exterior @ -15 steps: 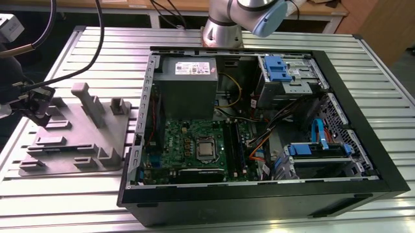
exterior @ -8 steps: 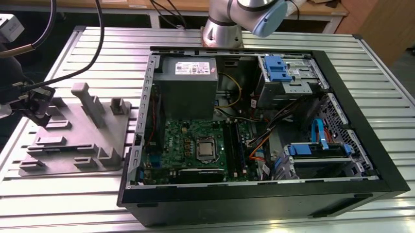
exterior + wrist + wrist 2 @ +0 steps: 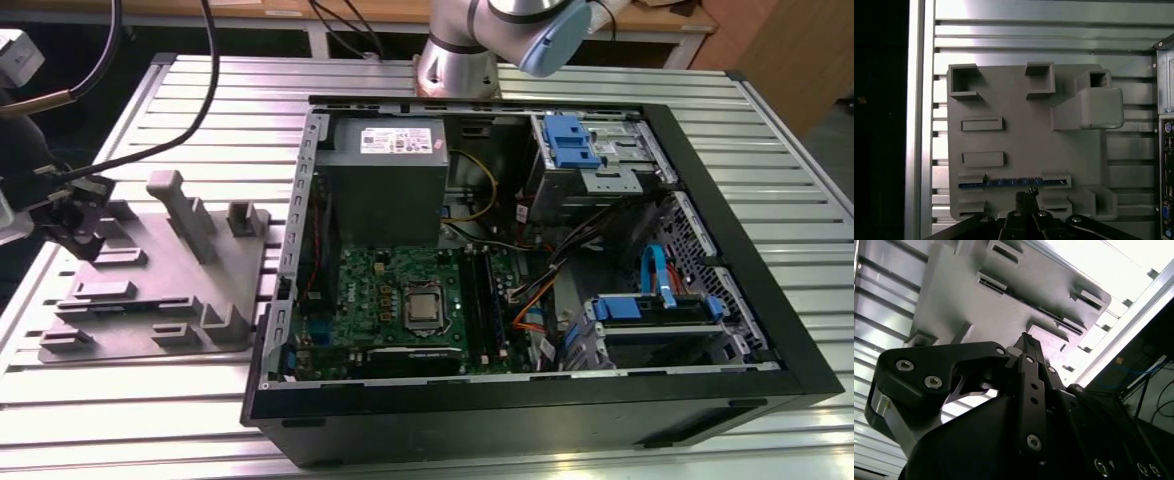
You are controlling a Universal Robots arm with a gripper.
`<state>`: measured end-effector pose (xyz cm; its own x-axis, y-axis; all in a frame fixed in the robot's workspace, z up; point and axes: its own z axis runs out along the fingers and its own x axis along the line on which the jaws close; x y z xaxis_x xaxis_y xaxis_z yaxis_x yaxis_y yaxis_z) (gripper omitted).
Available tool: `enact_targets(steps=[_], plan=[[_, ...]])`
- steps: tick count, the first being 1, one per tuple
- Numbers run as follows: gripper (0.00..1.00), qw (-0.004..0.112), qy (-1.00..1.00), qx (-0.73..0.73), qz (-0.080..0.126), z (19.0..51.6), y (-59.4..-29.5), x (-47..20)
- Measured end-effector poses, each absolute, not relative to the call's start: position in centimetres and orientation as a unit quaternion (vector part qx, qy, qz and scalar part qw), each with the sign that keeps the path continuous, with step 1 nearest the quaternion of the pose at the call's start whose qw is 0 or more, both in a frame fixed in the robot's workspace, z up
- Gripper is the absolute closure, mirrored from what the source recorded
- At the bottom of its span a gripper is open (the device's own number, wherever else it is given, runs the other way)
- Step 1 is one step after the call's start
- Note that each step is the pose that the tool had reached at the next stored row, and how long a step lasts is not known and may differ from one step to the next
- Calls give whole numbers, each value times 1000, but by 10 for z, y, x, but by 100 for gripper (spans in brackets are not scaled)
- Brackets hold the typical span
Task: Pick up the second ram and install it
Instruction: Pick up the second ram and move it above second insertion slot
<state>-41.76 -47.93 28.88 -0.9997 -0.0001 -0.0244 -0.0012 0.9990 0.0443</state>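
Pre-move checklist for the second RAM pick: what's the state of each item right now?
1. Slim blue-green memory stick seated edge-up in the grey slotted fixture plate: ok.
2. Gripper lined up near the stick's middle: ok.
3. Jaws open for the pick: not ok, they look closed together.
4. Jaws touching the stick: no.
5. Black computer case open on top: ok.
6. Long black memory slots free: cannot tell.

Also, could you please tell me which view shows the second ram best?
The first wrist view: the second ram shows edge-on as a blue strip in its slot on the grey fixture, by the end effector. The second wrist view gives it as a thin dark line; in the exterior view it is too small to tell.
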Motion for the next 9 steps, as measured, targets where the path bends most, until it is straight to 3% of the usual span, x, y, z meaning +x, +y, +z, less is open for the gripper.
enact_targets(steps=[9], plan=[[90, 10, 996, -82, 23, 286, -479, -418]])
